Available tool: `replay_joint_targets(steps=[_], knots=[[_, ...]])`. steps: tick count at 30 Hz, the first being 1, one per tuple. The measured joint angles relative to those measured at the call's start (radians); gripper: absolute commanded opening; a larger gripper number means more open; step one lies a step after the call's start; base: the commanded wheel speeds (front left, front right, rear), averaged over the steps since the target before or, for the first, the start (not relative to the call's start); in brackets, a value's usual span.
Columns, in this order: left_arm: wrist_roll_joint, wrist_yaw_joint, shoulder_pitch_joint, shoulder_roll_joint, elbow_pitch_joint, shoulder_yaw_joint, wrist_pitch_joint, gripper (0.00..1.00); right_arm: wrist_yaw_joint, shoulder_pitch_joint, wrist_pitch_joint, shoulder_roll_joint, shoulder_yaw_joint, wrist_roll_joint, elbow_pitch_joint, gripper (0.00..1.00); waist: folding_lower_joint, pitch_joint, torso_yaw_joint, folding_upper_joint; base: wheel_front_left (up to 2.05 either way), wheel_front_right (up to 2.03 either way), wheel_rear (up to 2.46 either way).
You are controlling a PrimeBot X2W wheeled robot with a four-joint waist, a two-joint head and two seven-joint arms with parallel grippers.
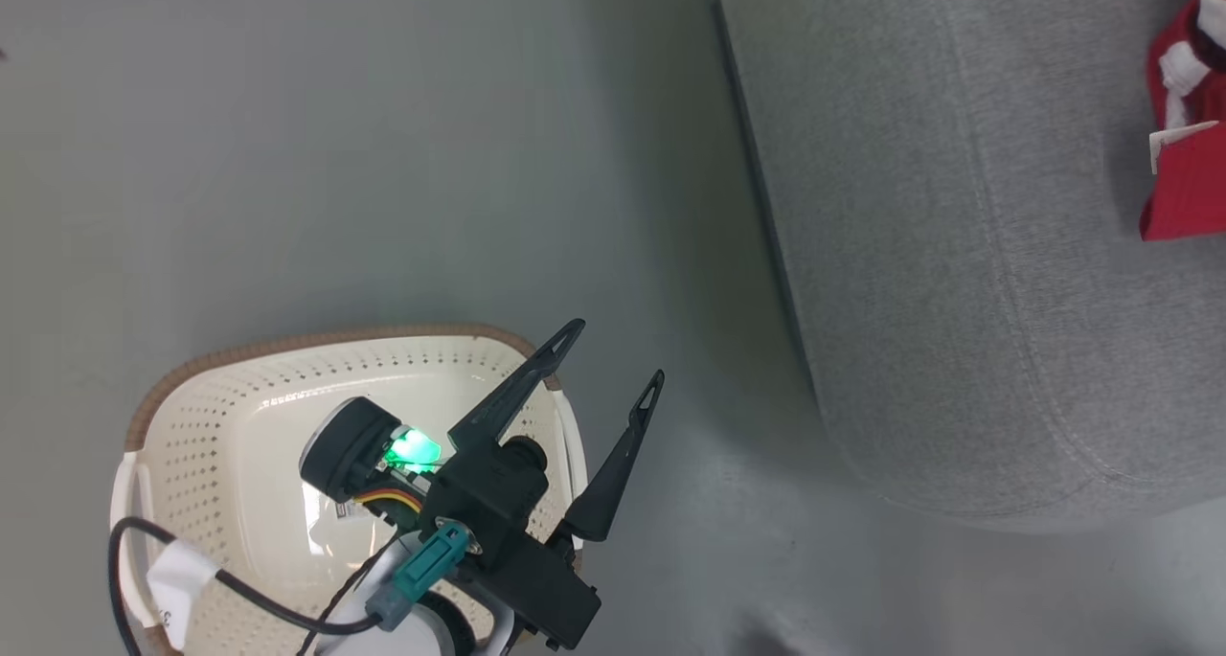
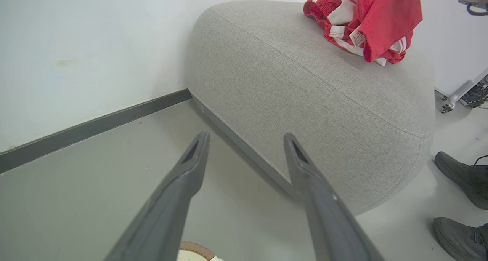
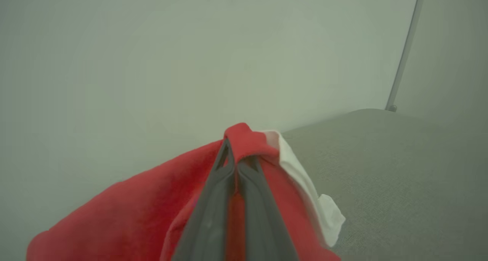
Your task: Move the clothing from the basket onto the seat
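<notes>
- Our right gripper is pinched tight on a fold of the soft, bright red fabric clothing, with a white patch of the cloth beside the fingers.
- The plain garment it grips hangs down onto the large grey upholstered seat, over the white-striped red one heaped there.
- Our left gripper hangs spread wide and empty above the cream perforated plastic basket. No red shows in the part of the basket we can see.
- We judge the fabric light, limp and not fragile. It sags from any pinch, so a bunched fold or hem gives the surest hold. It should fall away freely once let go.
</notes>
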Motion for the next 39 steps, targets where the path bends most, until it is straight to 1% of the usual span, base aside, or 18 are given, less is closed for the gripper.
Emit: replay_joint_targets(steps=[2,7,13,14,15,16,25,31,35,39], knots=[[0.011,0.000,-0.002,0.002,0.000,0.000,0.000,1.00,-0.008,-0.006,0.000,0.000,-0.015,0.001,0.032,0.00,0.0000,0.017,0.007,0.0000,0.00,0.00,0.00],[0.021,-0.001,-0.013,0.011,0.006,0.005,0.000,1.00,-0.009,-0.030,0.000,0.004,-0.025,0.006,0.078,0.00,0.0000,0.047,0.019,0.0001,0.00,0.00,0.00],[0.021,-0.001,-0.015,0.011,0.019,0.005,-0.002,1.00,-0.007,-0.041,0.000,0.006,-0.027,0.002,0.105,0.00,-0.0001,0.053,0.019,0.0000,0.00,0.00,0.00],[0.021,-0.001,-0.015,0.011,0.024,0.005,-0.007,1.00,-0.007,-0.044,0.000,0.006,-0.027,-0.004,0.111,0.35,0.0000,0.052,0.019,0.0000,0.00,0.00,0.00],[0.021,-0.004,-0.015,0.011,0.029,0.005,-0.010,1.00,-0.007,-0.049,0.000,0.006,-0.027,-0.007,0.117,0.74,0.0000,0.049,0.019,0.0001,0.00,0.00,0.00],[0.021,-0.009,-0.015,0.010,0.033,0.005,-0.010,1.00,-0.007,-0.054,0.000,0.006,-0.027,-0.011,0.121,1.00,0.0000,0.046,0.019,0.0001,0.00,0.00,0.00],[0.018,-0.010,-0.015,-0.014,0.089,0.003,-0.048,1.00,-0.007,-0.048,0.000,0.018,-0.023,-0.050,0.148,1.00,-0.0002,-0.002,0.020,0.0000,0.00,0.00,0.00],[0.009,-0.017,-0.015,-0.034,0.132,0.005,-0.080,1.00,-0.009,0.033,0.000,0.053,-0.021,-0.071,0.146,1.00,-0.0002,-0.058,0.024,0.0000,0.00,0.00,0.00],[-0.020,-0.017,-0.010,-0.042,0.163,0.020,-0.106,1.00,-0.015,0.088,0.000,0.074,-0.016,-0.087,0.106,1.00,-0.0003,-0.102,0.028,-0.0002,0.00,0.00,0.00],[-0.030,-0.011,0.001,-0.048,0.188,0.037,-0.125,1.00,-0.010,0.139,0.000,0.095,-0.002,-0.114,0.055,1.00,-0.0002,-0.151,0.032,-0.0002,0.00,0.00,0.00]])
